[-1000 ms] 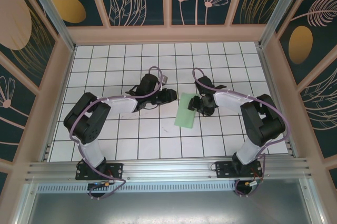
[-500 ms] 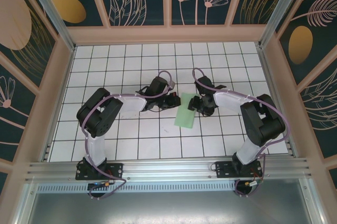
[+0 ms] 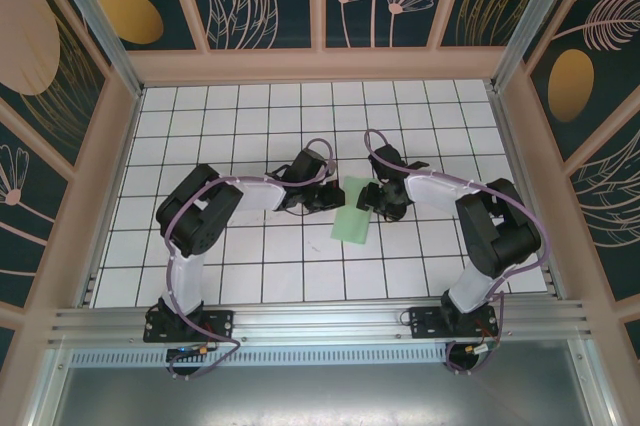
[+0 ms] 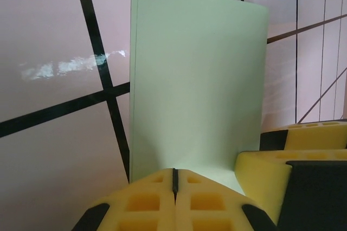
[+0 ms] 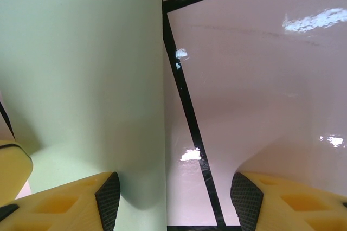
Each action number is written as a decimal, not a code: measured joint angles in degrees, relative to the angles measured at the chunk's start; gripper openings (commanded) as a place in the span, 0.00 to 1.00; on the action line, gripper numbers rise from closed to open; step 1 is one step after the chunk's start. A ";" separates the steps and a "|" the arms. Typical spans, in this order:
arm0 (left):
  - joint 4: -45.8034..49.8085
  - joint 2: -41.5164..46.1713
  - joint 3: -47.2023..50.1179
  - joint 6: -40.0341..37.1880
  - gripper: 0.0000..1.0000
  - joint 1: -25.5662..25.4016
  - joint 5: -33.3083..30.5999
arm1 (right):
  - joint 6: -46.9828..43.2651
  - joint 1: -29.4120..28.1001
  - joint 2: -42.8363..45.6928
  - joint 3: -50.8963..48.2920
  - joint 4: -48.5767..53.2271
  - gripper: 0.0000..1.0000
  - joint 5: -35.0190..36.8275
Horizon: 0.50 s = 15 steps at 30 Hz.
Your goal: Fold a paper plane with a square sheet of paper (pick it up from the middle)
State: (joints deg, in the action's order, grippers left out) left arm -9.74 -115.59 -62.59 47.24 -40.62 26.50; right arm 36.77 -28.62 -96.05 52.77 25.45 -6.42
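My left gripper (image 4: 173, 186) is nearly shut, with the pale green sheet of paper (image 4: 195, 90) pinched between its tips. My right gripper (image 5: 171, 196) stands part open, one pad on the sheet. The paper looks thin, light and floppy, so I'd pinch an edge mid-length, gently.

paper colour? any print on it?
Plain pale green, no markings. The sheet of paper shows best in the left wrist view.
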 measured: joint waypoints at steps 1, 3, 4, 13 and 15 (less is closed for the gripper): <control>0.02 -0.20 -0.07 -0.09 0.00 0.00 -0.02 | 0.00 0.02 0.00 0.00 0.00 0.62 0.00; 0.22 -0.70 -0.22 -0.39 0.00 0.00 -0.15 | 0.00 0.00 0.00 0.00 0.00 0.62 0.00; 0.17 -0.85 -0.26 -0.50 0.00 0.00 -0.09 | 0.00 0.00 0.00 0.00 0.00 0.62 0.00; 1.64 -1.46 -1.62 -2.25 0.00 0.00 -0.24 | 0.85 -0.09 0.35 0.11 -0.02 0.64 -0.07; 1.70 -1.46 -1.62 -2.67 0.00 0.00 -0.35 | 1.25 -0.15 0.79 0.11 -0.04 0.65 -0.11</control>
State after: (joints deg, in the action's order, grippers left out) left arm -8.03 -117.05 -64.20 44.58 -40.62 26.15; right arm 38.02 -28.77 -95.26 52.88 25.41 -6.52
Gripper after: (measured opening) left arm 0.068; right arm 0.644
